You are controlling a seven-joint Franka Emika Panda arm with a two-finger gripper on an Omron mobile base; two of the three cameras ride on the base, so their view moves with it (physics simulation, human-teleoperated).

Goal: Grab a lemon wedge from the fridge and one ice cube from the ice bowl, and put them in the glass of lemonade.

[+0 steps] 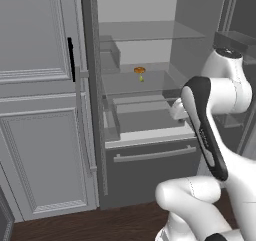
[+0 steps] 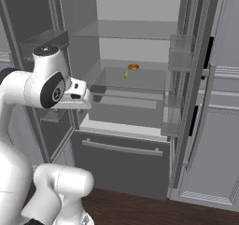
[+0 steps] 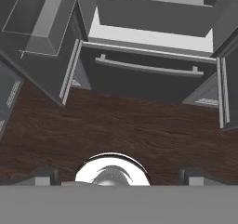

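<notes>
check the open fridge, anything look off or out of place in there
Nothing looks spilled or damaged. The fridge has both doors open, and its glass shelf holds just two small things at the back: a yellow lemon wedge and an orange item.

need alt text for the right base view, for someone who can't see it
The fridge stands open with both doors swung wide, and on a glass shelf inside sit a small yellow lemon wedge and a small orange item just behind it. The white robot arm rises at the left in front of the fridge, above a dark wood floor.
</notes>
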